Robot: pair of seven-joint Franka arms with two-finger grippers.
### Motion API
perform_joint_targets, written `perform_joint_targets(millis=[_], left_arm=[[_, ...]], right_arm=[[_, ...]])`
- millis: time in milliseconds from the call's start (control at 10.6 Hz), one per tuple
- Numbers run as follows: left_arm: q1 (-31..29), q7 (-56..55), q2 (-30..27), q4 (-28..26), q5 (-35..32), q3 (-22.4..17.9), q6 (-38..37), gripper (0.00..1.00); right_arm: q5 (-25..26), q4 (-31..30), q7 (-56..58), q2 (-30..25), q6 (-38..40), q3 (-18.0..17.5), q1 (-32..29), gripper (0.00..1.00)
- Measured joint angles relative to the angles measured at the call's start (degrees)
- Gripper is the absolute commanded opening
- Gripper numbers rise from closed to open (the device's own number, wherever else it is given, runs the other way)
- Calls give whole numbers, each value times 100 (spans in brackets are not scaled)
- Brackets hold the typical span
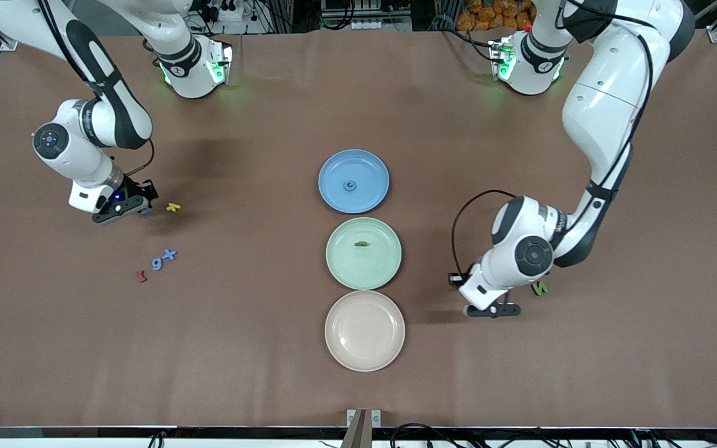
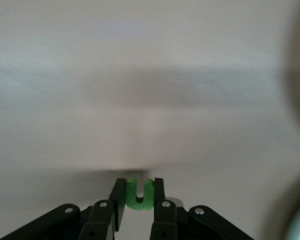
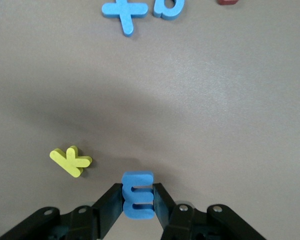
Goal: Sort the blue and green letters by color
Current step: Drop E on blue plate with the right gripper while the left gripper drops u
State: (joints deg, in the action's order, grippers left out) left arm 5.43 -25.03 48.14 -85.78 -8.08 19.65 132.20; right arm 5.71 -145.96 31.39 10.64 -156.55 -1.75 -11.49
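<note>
I see my left tool (image 2: 139, 196) clamped on a green letter (image 2: 139, 194) low over the counter (image 1: 259, 348) at the left arm's end, beside another green letter (image 1: 539, 287). My right tool (image 3: 138, 200) grips a blue E (image 3: 138, 194) at the right arm's end, just beside a yellow letter (image 3: 71, 160). A blue cross (image 1: 170, 254) and blue g (image 1: 157, 264) lie nearer the camera, beside a red letter (image 1: 142, 276). The blue plate (image 1: 333, 168) holds one blue letter (image 1: 350, 185), the green plate (image 1: 383, 274) one green piece (image 1: 361, 244).
</note>
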Motion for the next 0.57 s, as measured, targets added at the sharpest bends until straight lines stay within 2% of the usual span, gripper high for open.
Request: perform_joint_targets(millis=[188, 471, 565], left_arm=[[400, -477, -10, 145, 107, 115, 24, 0], [1329, -1751, -17, 399, 116, 76, 28, 0], [1575, -2051, -18, 439, 116, 25, 41, 35]], right_arm=[[-5, 110, -488, -73, 242, -51, 104, 20], [-6, 263, -2212, -118, 333, -250, 872, 20], [-7, 318, -2769, -118, 339, -368, 1135, 20]])
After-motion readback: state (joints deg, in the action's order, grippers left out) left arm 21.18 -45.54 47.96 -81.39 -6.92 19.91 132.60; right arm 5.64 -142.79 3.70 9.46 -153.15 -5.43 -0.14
